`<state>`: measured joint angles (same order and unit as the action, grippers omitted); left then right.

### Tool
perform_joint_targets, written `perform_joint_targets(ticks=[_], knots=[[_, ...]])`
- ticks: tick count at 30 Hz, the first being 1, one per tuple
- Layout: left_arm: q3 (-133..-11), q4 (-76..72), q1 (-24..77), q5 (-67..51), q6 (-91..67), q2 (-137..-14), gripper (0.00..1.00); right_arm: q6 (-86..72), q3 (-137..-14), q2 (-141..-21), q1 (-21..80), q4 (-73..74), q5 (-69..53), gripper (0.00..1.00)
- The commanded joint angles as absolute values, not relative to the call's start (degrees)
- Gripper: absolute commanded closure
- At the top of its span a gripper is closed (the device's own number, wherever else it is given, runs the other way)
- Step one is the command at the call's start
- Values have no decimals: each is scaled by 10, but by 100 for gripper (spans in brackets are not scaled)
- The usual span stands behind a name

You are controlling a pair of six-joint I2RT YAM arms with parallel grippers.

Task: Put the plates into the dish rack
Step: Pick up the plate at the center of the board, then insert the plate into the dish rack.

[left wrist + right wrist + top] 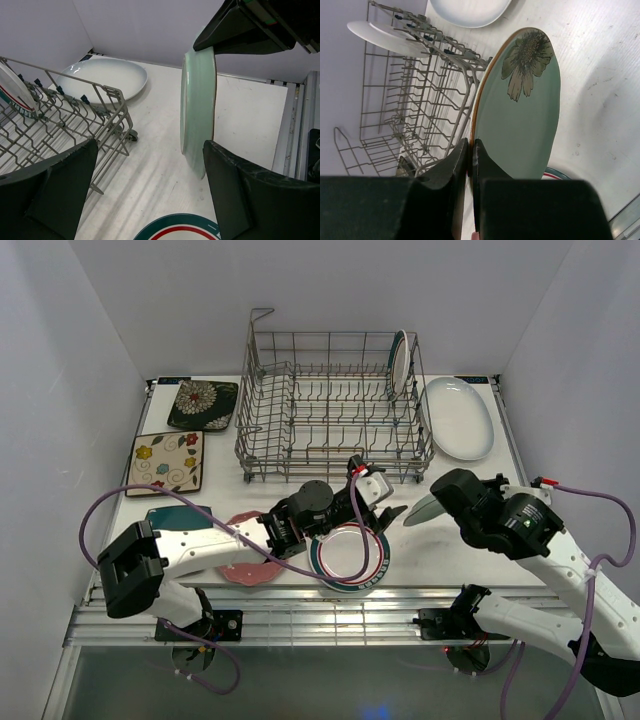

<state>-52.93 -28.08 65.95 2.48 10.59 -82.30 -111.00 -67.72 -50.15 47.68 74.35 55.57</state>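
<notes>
- Top external view: the dish rack (330,455) stands at 12 o'clock on the counter (420,555). One white green-rimmed plate (400,362) is parked upright on edge in the rack's 2 o'clock corner.
- The large white oval plate (458,418) lies flat at 3 o'clock of the rack, just beside its wall.
- At 9 o'clock of the rack lie two floral squares. The black square plate (203,405) is the farther one, and the cream square plate (168,461) sits at its 7 o'clock.
- Toward the near edge, at 6 o'clock of the rack, a second green-rimmed round plate (352,555) lies flat.
- The pink plate (245,575) is at 9 o'clock of that round plate, partly hidden under the left arm.
- The dark teal plate (175,515) lies at 10 o'clock of the pink one.
- The right fingers (457,167) are clenched on the brown-edged rim of the mint floral plate (520,115). It is held on edge above the counter at 5 o'clock of the rack, outside its wires, with the flower at the end far from the grip.
- The left fingers (65,185) are spread wide and grasp nothing. They hover over the counter between the round plate and the mint plate.
- Left wrist view: the mint plate hangs edge-on ahead of the spread fingers, close to the one on the 3 o'clock side. Whether it touches that finger cannot be told.
</notes>
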Motion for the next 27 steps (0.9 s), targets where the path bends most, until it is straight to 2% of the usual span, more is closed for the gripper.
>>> perform_joint_targets(ticks=[1, 17, 25, 27], knots=[[-524, -311, 665, 18, 93, -831, 4, -1175, -701, -483, 475, 675, 612, 92], [-504, -406, 707, 76, 175, -861, 5, -1160, -737, -494, 475, 626, 598, 92], [-537, -412, 710, 125, 203, -915, 24, -1137, -737, -485, 476, 602, 580, 92], [-548, -413, 710, 132, 207, -921, 27, -1136, -737, -483, 475, 599, 580, 92]])
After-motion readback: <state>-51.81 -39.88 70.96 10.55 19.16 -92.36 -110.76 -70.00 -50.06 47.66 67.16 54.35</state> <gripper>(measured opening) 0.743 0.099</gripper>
